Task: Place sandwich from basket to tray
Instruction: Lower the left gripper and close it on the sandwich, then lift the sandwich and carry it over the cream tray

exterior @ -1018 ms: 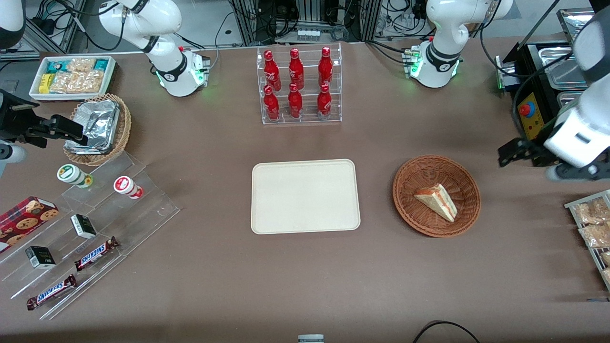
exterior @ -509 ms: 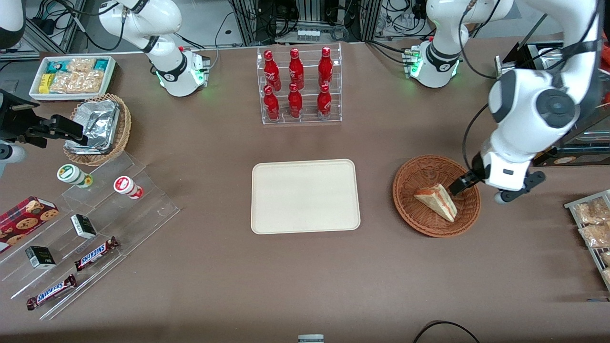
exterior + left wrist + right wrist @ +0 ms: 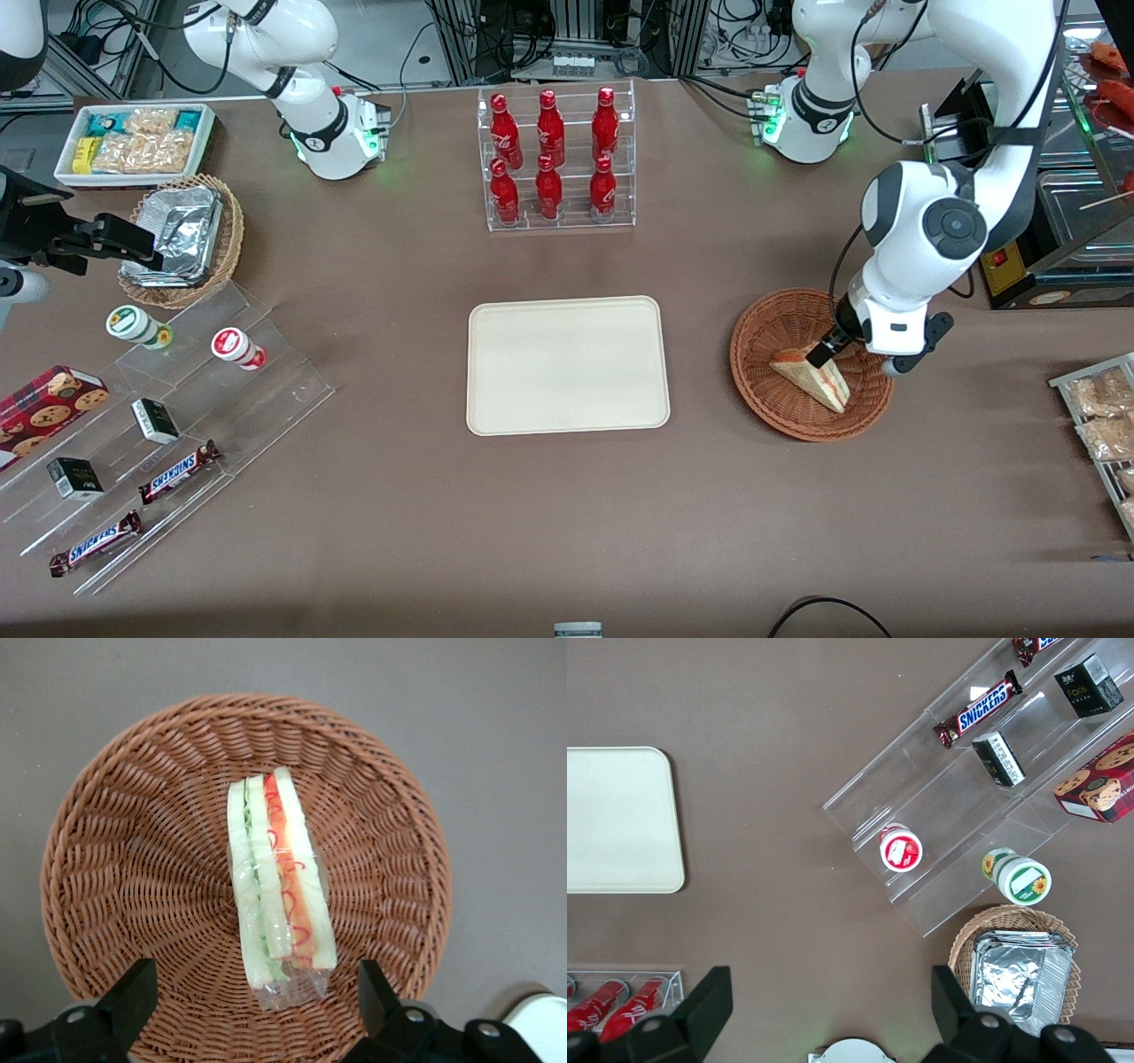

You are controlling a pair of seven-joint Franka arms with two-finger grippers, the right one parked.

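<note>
The sandwich (image 3: 819, 383), a pale wedge with orange-pink and green layers in clear wrap, lies in the reddish-brown wicker basket (image 3: 771, 408). My left gripper (image 3: 828, 354) hangs over the basket, at the sandwich's end farther from the front camera. In the left wrist view the gripper (image 3: 255, 1001) is open, its black fingers (image 3: 133, 992) standing wide on either side of the sandwich's (image 3: 279, 877) near end, not touching it, above the basket's weave (image 3: 115, 877). The cream-white tray (image 3: 567, 365) lies bare beside the basket, toward the parked arm's end.
A clear rack of red bottles (image 3: 556, 159) stands farther from the front camera than the tray. A tan basket with foil containers (image 3: 182, 239), a white snack box (image 3: 133, 142) and a stepped acrylic stand (image 3: 177, 416) lie toward the parked arm's end. A snack rack (image 3: 1103, 425) sits at the working arm's end.
My left arm has swung in from the working arm's end of the table and come down over the basket, bringing the open gripper to the sandwich. The sandwich has not moved.
</note>
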